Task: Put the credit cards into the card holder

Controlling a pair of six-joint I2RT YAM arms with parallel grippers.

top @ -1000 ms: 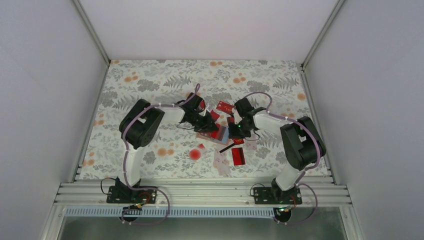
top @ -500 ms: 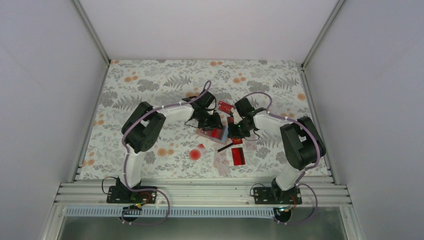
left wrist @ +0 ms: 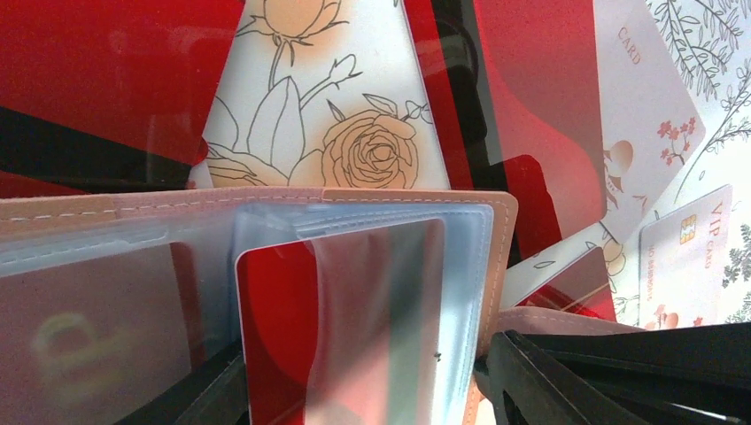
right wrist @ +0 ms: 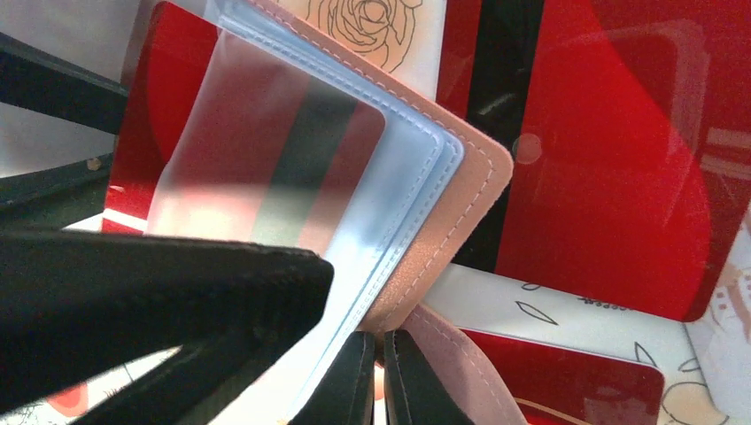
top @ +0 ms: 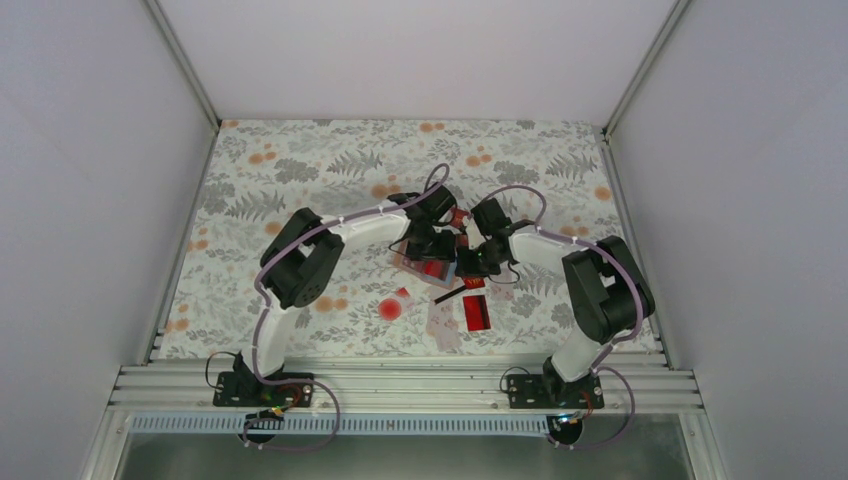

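Card holder looks floppy, its sleeves slick: right gripper pinches the tan cover, left gripper spread astride a sleeve; take stiff credit cards edgewise.

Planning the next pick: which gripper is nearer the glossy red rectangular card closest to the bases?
Right: right gripper sits just beyond the red card; left gripper farther, beyond and leftward.

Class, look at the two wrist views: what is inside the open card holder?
A red card with a black stripe shows through a clear sleeve of the card holder. Overlapping sleeves hide whether the pockets behind hold more cards.
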